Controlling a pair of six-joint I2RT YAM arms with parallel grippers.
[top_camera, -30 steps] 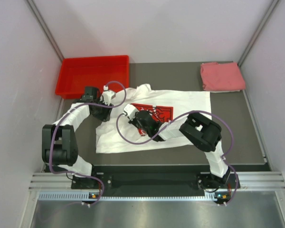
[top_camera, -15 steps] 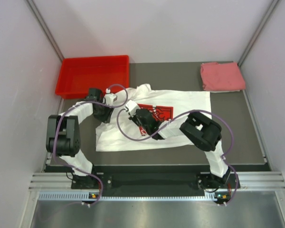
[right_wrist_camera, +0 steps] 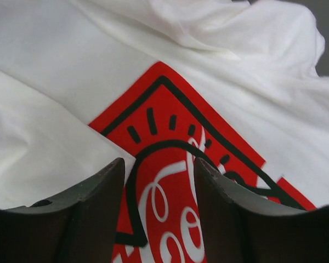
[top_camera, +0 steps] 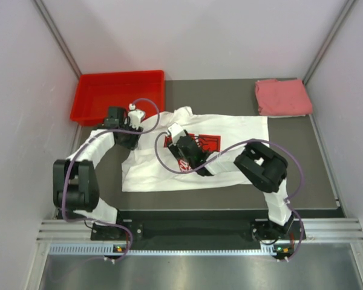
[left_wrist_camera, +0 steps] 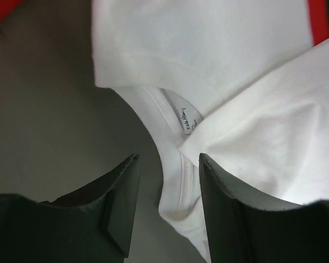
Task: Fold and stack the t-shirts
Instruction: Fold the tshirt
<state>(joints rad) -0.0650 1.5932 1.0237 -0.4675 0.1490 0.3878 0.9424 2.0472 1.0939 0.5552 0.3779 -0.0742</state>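
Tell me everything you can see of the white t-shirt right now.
The white, cotton-looking t-shirt lies rumpled and partly folded on the dark grey table. A fold overlaps a corner of its red rectangular chest logo. Its collar, with a small label, sits between the fingers of the open left pincer. The open right pincer is over the logo.

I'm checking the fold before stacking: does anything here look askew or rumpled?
The white t-shirt lies rumpled and half folded. Cloth bunches by the collar, and a flap covers one corner of the red logo. The pink folded shirt sits neat, far right.
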